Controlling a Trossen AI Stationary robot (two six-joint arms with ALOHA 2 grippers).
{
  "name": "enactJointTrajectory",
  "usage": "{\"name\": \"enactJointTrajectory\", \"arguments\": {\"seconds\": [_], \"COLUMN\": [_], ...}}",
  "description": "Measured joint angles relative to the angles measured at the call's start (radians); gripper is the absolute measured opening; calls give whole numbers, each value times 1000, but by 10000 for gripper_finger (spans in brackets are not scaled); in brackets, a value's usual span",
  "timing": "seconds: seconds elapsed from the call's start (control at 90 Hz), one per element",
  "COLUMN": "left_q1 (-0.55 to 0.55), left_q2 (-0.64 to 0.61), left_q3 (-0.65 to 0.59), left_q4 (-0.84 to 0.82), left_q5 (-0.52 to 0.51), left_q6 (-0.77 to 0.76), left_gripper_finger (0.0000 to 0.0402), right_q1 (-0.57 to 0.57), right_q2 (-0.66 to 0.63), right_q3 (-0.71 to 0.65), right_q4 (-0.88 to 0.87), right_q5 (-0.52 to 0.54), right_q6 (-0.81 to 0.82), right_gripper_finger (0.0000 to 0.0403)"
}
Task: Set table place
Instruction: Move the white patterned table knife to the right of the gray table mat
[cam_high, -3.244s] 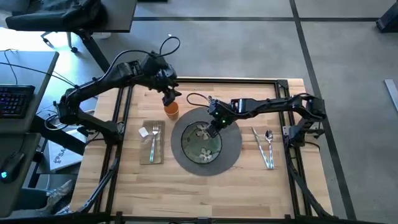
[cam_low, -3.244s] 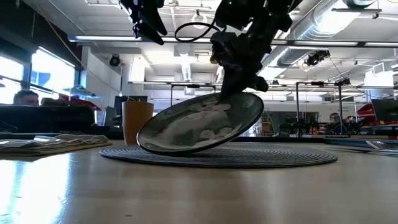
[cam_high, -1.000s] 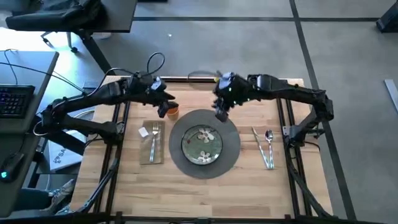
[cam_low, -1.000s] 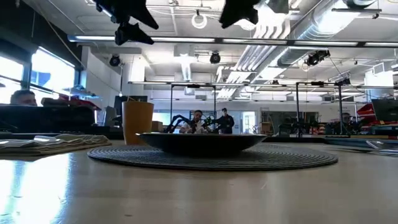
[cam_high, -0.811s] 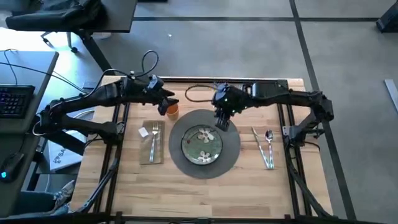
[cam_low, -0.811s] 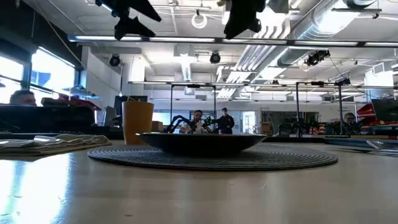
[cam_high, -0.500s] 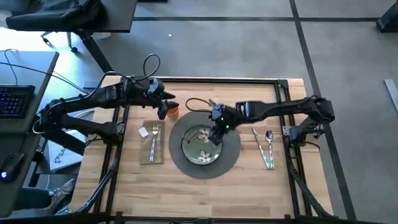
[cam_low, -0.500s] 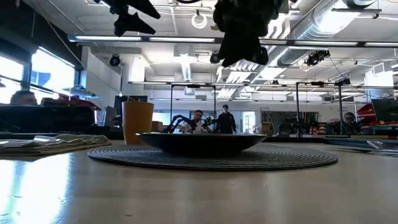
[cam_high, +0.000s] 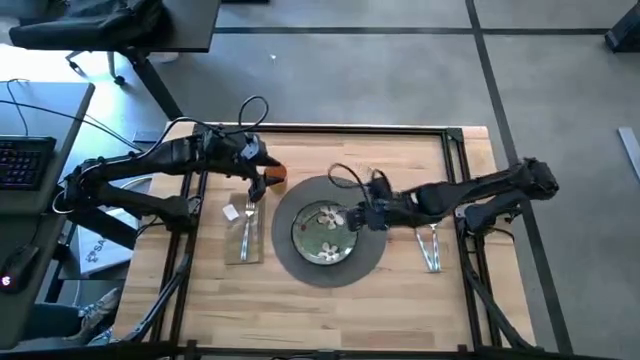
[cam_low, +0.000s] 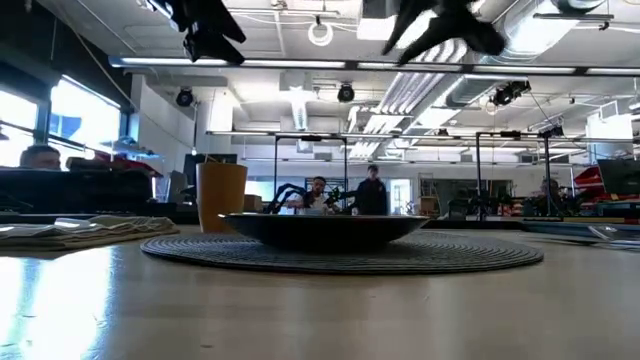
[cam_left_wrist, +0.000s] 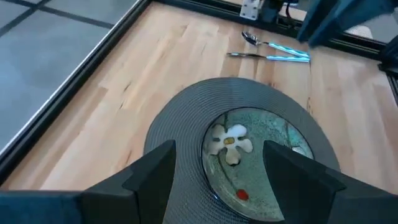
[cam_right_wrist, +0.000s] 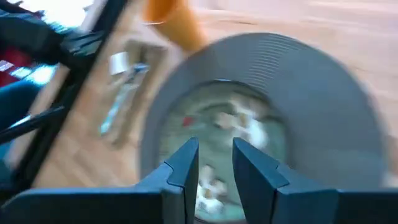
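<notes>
The green flowered plate (cam_high: 325, 232) lies flat on the round dark-grey placemat (cam_high: 372, 258) at the table's middle. The orange cup (cam_high: 276, 174) stands upright on the wood just beyond the mat's far left. A fork (cam_high: 247, 222) lies on the beige napkin (cam_high: 243, 240) left of the mat; knife and spoon (cam_high: 430, 240) lie right of it. My right gripper (cam_right_wrist: 215, 167) hovers over the plate's right rim, open by a narrow gap, with nothing in it. My left gripper (cam_left_wrist: 217, 180) hangs open in the air beside the cup's left, also holding nothing.
The table's black frame (cam_high: 365, 128) runs along the far edge. Bare wood (cam_high: 330, 310) lies along the near edge. A grey desk with a keyboard (cam_high: 25, 160) stands off the table's left. People show far off in the room in the low view.
My right gripper has come from above the mat's far edge toward the near edge and now hangs over the plate's right rim, its arm swung to lie across the table from the right. The plate, earlier held tipped up in my right gripper, now lies flat on the mat; the cup and cutlery have kept still.
</notes>
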Motion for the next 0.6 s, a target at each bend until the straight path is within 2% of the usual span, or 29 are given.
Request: {"name": "enactJointTrajectory", "arguments": {"seconds": [0.122, 0.222, 0.344, 0.411, 0.6], "left_q1": [0, 0, 0, 1, 1], "left_q2": [0, 0, 0, 0, 0], "left_q3": [0, 0, 0, 0, 0], "left_q4": [-1, 0, 9, 10, 11], "left_q5": [0, -3, -10, -14, -32], "left_q6": [14, 14, 12, 1, -18], "left_gripper_finger": [223, 223, 223, 223, 223], "right_q1": [99, 168, 181, 147, -34], "right_q2": [-7, -12, -52, -92, -253], "right_q3": [0, 0, 0, -3, -89], "right_q4": [-216, -403, -616, -660, -604], "right_q5": [23, 107, 160, 112, -85], "right_q6": [230, 472, 697, 666, 289], "right_gripper_finger": [76, 76, 76, 76, 76]}}
